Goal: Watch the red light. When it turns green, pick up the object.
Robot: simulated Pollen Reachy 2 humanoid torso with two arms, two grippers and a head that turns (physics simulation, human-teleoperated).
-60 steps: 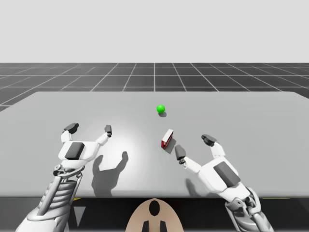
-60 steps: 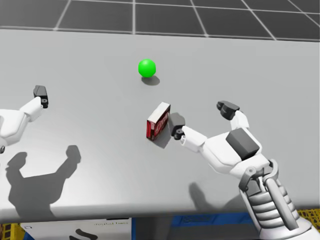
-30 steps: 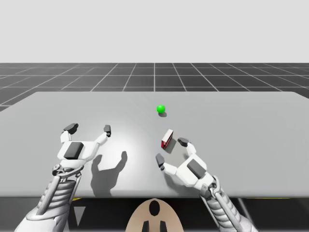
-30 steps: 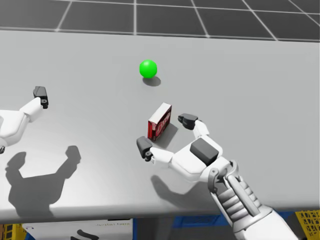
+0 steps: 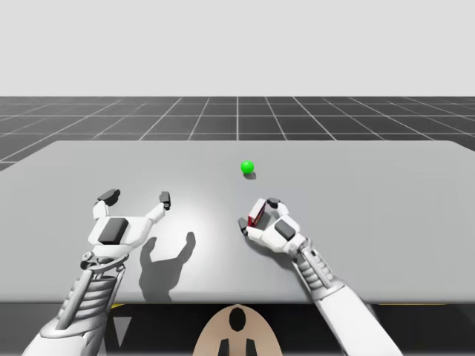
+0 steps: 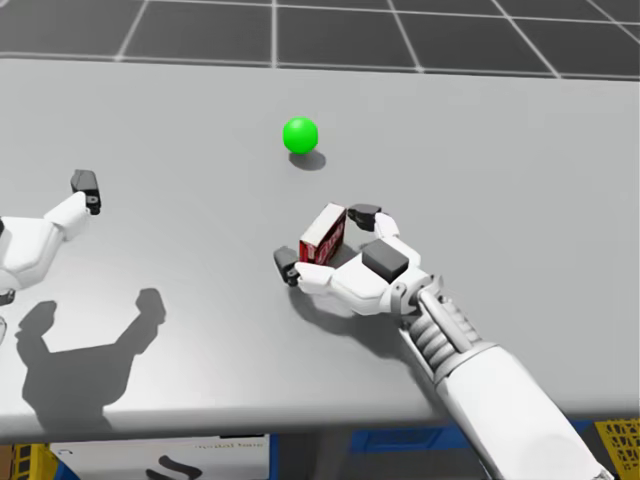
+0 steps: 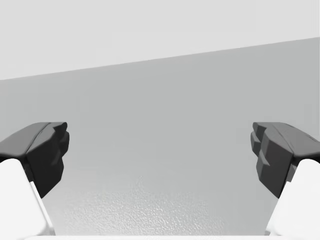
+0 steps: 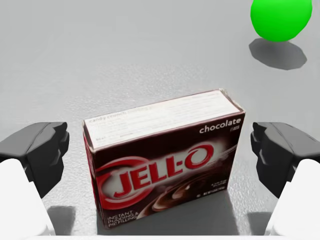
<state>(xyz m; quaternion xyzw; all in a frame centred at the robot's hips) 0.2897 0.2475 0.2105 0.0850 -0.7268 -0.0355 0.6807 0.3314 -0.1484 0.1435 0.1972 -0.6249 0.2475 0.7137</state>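
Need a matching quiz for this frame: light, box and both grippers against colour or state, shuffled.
1. light
2. box
3. left gripper
4. right gripper

a. open, straddling the box without touching it
b. green
c. open above bare table
d. dark red, standing on edge

Pairs: 1-b, 2-d, 3-c, 4-a

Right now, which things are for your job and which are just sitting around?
For the job: green light; dark red box; my right arm, jaws open either side of the box.
Just there: my left arm, jaws open; grey table.
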